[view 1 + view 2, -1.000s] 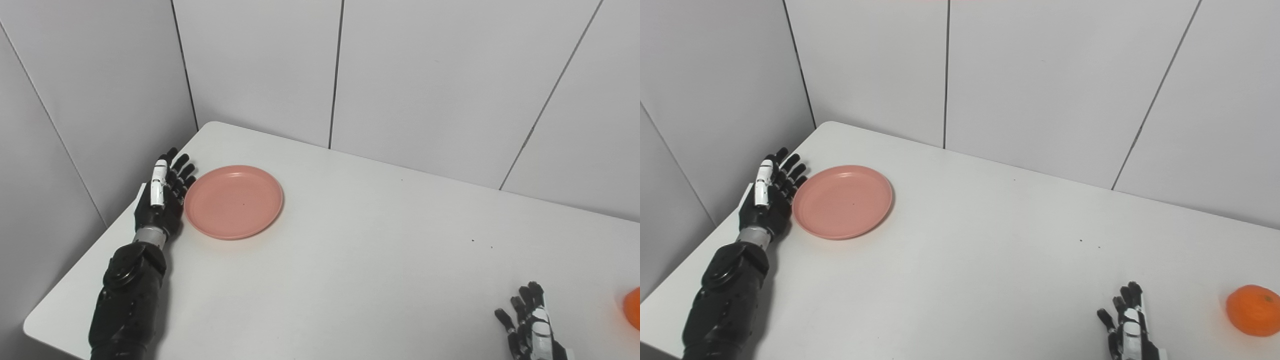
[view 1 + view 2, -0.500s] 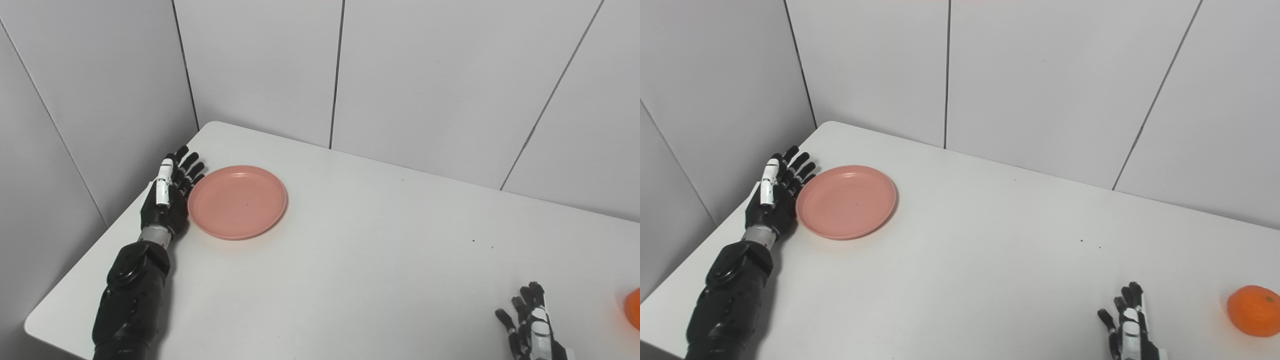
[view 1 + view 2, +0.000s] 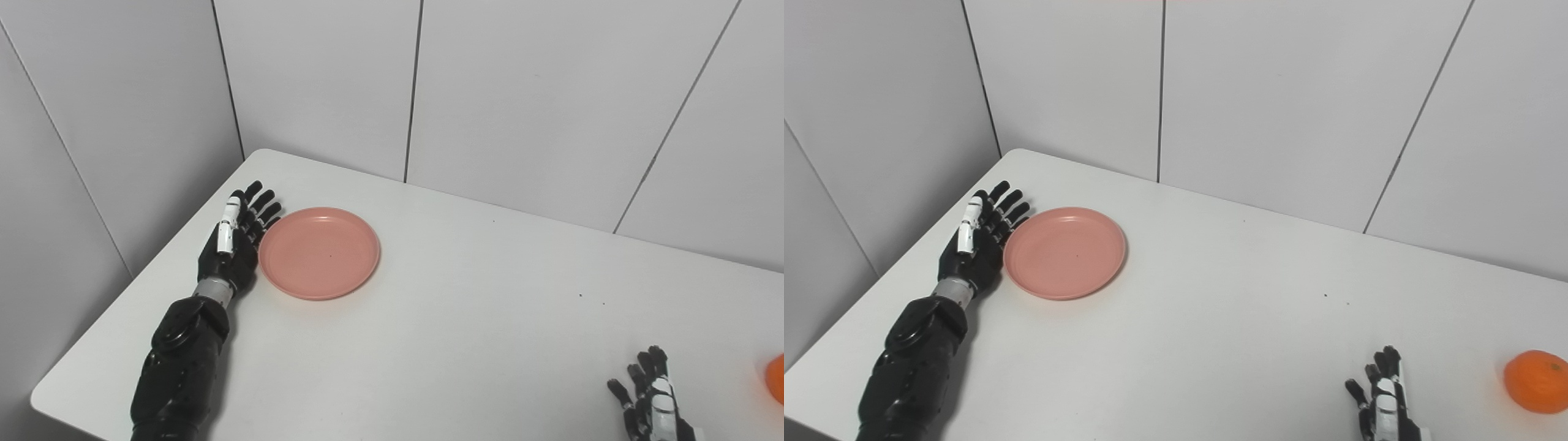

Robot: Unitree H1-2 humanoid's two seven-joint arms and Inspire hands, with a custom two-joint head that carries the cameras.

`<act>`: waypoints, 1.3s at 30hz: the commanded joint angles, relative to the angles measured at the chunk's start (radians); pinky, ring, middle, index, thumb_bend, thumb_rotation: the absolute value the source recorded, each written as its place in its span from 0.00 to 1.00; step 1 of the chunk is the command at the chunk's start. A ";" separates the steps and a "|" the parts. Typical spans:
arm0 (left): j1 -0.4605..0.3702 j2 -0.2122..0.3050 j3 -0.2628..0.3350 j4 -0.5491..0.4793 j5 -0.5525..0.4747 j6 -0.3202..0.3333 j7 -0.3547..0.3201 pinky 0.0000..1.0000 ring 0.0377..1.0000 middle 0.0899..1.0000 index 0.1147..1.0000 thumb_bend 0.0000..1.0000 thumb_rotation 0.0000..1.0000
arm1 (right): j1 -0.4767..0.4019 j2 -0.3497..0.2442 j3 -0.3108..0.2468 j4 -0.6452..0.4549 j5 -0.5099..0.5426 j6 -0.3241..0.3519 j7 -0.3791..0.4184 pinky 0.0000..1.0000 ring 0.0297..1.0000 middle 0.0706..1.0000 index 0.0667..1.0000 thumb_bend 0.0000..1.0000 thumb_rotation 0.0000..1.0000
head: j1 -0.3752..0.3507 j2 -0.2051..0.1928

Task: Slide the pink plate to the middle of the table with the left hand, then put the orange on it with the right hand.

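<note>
Pink plate (image 3: 319, 253) flat beside left robot hand (image 3: 234, 251)

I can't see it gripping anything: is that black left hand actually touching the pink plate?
Touching. In the right eye view the open left hand lies flat against the pink plate's left rim, no gap between them.

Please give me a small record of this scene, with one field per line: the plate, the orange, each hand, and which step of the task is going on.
plate: pink plate, empty, on the white table, left of its middle
orange: orange on the table near the right edge
left hand: left hand open, flat against the plate's left rim
right hand: right hand open, holds nothing, apart from the orange
step: sliding the plate; orange not yet picked
</note>
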State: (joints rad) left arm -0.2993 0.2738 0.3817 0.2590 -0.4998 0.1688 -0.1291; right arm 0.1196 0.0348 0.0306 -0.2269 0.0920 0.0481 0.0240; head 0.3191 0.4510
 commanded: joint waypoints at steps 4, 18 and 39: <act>-0.003 -0.008 -0.025 -0.031 0.028 0.048 0.035 0.89 0.90 0.90 0.88 0.33 1.00 | 0.001 0.002 -0.001 -0.025 0.011 -0.012 0.006 1.00 1.00 1.00 1.00 0.18 1.00 | -0.002 0.003; -0.001 -0.052 -0.066 -0.063 0.021 0.075 0.042 0.89 0.89 0.89 0.88 0.35 1.00 | -0.002 0.015 0.003 -0.039 -0.007 -0.007 -0.010 1.00 1.00 1.00 1.00 0.16 1.00 | -0.021 0.017; -0.015 -0.096 -0.150 -0.096 0.055 0.125 0.043 0.89 0.90 0.90 0.87 0.33 1.00 | -0.001 0.027 0.012 -0.047 -0.039 0.002 -0.021 1.00 1.00 1.00 1.00 0.18 1.00 | -0.055 0.034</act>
State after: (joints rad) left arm -0.3070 0.1903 0.2411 0.1636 -0.4554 0.2615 -0.0925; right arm 0.1261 0.0587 0.0404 -0.2423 0.0577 0.0559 0.0047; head 0.2654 0.4847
